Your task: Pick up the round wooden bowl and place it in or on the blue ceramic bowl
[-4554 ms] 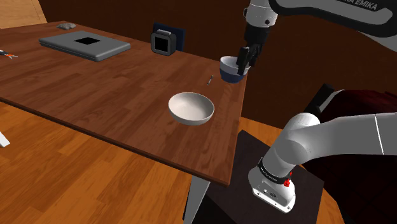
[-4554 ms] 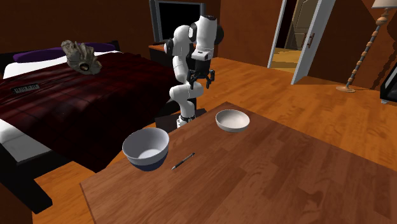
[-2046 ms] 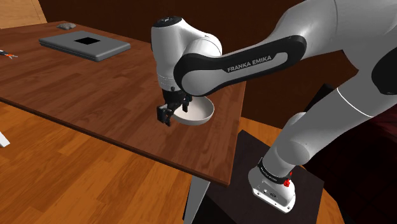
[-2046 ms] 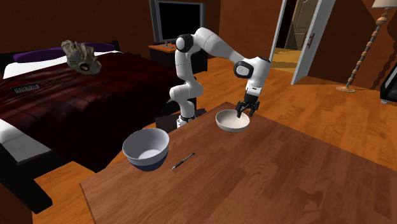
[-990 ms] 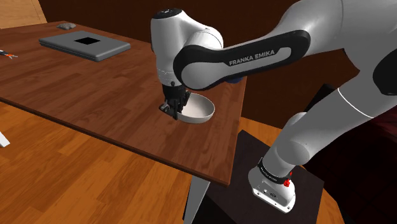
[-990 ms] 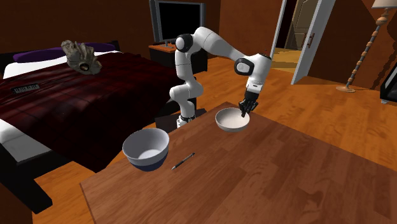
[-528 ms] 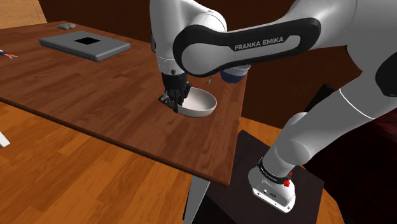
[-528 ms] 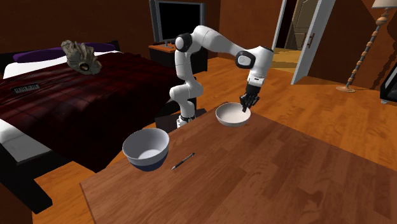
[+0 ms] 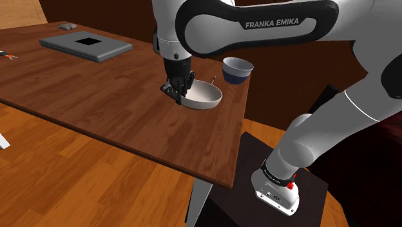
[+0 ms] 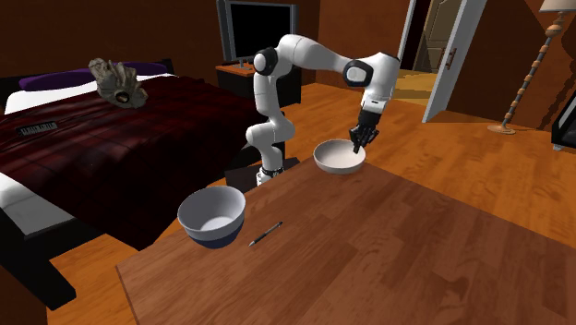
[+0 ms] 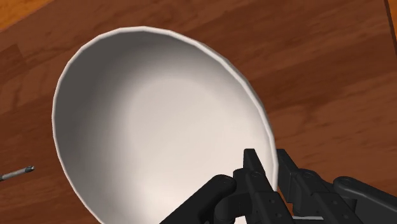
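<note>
- Gripper [image 9: 178, 90]: narrowed onto the rim of the white bowl [image 9: 205, 97]. In the wrist view one black finger [image 11: 249, 167] sits inside the rim and the other outside it. The wall is pinched between them.
- White bowl: drawn plain white, with no wood grain visible. It hangs from the gripper by that rim, and its body extends away from the fingers on the blue bowl's side.
- Attitude: the white bowl is tilted, and it appears raised just above the table [image 9: 96, 97]. I cannot tell whether its underside touches the wood.
- Blue bowl [image 9: 237, 69]: dark blue outside, pale inside, upright at the table's edge. The white bowl is near it but apart from it, with no overlap.
- Pen [image 10: 265, 234]: lies flat on the table just beside the blue bowl, between it and the white bowl.
- Second exterior view: the gripper [image 10: 360, 138] comes down onto the white bowl's [image 10: 339, 159] rim on the side away from the blue bowl [image 10: 212, 217].
</note>
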{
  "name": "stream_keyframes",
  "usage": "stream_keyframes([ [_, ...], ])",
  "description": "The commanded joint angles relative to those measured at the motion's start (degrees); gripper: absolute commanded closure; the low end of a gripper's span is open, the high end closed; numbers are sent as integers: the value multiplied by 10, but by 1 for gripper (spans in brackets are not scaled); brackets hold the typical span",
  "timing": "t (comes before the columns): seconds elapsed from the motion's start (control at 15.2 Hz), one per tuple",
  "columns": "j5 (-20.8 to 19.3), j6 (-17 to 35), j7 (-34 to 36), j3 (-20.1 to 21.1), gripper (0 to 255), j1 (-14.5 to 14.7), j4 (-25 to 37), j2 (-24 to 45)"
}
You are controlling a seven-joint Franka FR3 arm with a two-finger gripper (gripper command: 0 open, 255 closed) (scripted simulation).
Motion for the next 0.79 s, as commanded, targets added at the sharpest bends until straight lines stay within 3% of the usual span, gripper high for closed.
stream_keyframes([
  [0.0, 0, -14, -3, -2, 255, -1, 13, -1],
  [0.73, -7, -98, -8, -5, 255, -6, 108, 10],
])
